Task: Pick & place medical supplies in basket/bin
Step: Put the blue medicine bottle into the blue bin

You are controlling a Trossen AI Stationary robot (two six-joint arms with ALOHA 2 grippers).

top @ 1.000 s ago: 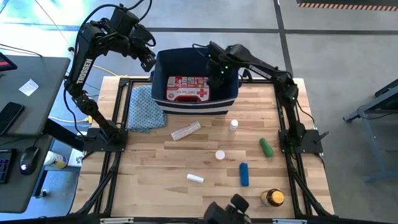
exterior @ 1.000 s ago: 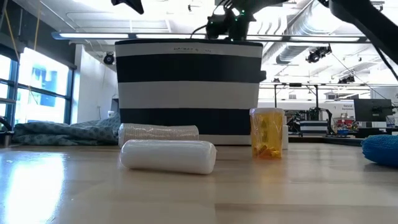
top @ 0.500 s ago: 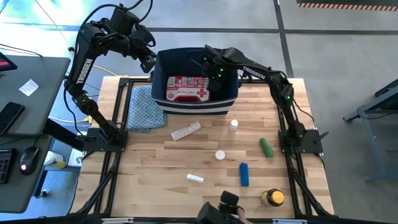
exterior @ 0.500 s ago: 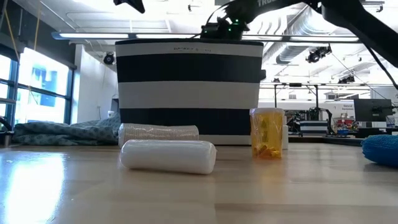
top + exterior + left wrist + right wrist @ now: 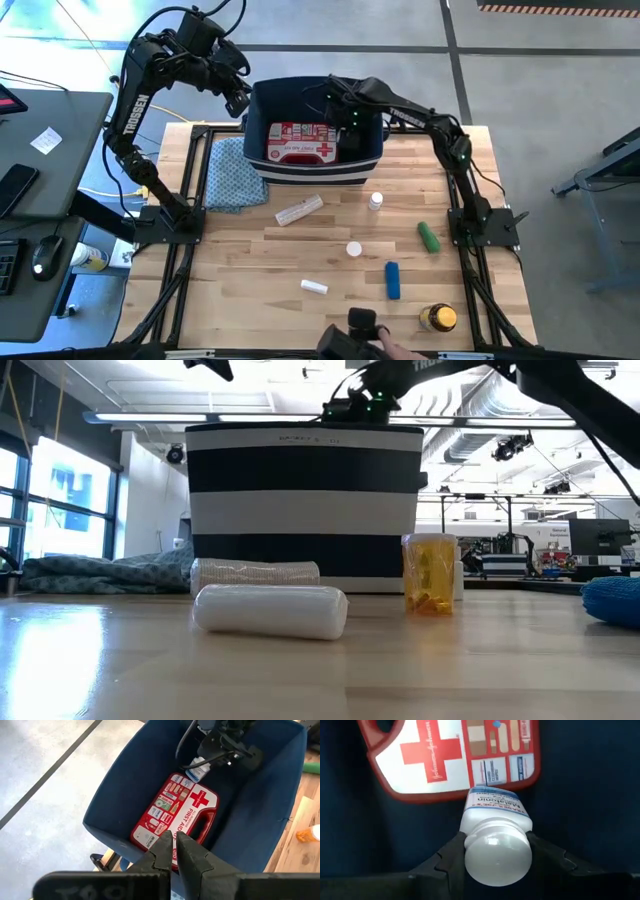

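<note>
Two pincers: right pincer [image 5: 495, 852] grips white bottle [image 5: 496, 832] inside bin [image 5: 262, 100], left pincer [image 5: 173, 851] slightly open, outside rim.

Both arms are dark six-joint units built of black links; the left arm [image 5: 135, 100] carries white "TROSSEN" lettering along its upright link, with black cables looping off its upper joints. The right arm [image 5: 440, 130] shows small green indicator lights near its wrist. Each ends in two dark, matte fingers [image 5: 160, 857] of angular, tapered shape.
</note>
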